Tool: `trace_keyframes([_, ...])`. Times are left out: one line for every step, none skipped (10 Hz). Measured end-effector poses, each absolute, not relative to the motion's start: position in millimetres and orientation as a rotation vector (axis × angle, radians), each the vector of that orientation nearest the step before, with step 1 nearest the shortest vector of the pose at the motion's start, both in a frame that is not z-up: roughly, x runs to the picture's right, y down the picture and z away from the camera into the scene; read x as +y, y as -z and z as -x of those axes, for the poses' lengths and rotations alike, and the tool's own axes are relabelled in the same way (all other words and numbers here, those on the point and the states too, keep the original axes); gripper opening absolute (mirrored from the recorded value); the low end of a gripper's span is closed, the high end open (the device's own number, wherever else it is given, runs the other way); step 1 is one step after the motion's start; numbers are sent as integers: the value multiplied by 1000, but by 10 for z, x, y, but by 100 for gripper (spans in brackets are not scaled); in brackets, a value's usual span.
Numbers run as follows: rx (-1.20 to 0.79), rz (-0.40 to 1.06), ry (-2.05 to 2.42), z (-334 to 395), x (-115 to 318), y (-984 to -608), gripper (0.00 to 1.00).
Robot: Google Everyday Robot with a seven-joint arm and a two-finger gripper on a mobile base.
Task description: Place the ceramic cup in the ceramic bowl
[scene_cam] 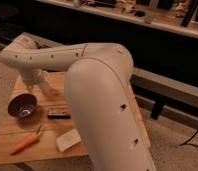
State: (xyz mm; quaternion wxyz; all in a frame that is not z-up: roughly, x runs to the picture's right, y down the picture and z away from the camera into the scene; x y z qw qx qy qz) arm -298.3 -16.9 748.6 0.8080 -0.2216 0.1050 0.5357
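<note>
The dark maroon ceramic bowl (22, 105) sits on the left part of the wooden table (12, 156), its glossy centre showing. My white arm sweeps in from the right across the table. My gripper (32, 82) hangs at its left end, just behind and to the right of the bowl and slightly above it. The ceramic cup shows in part, just right of the gripper; the arm's end covers the spot behind the bowl, and I cannot tell whether the gripper holds it.
A flat black block (58, 114) lies right of the bowl. An orange carrot (25, 143) and a pale sponge-like block (68, 140) lie near the front edge. A dark shelf (157, 20) with clutter runs along the back.
</note>
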Motion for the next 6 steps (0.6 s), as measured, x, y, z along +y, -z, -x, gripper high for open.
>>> trace_keyframes([221,450,-1155,3002,-323,-7572,65])
trace_keyframes([217,435,-1163,3007,-430,-7621,65])
trace_keyframes([212,412,-1173,3023,-595,-7689,65])
trace_keyframes([208,405,-1177,3048,-692,-7727,65])
trace_keyframes([203,401,-1181,3074,-771,-7766,65])
trace_keyframes([200,401,-1186,3101,-854,-7831,65])
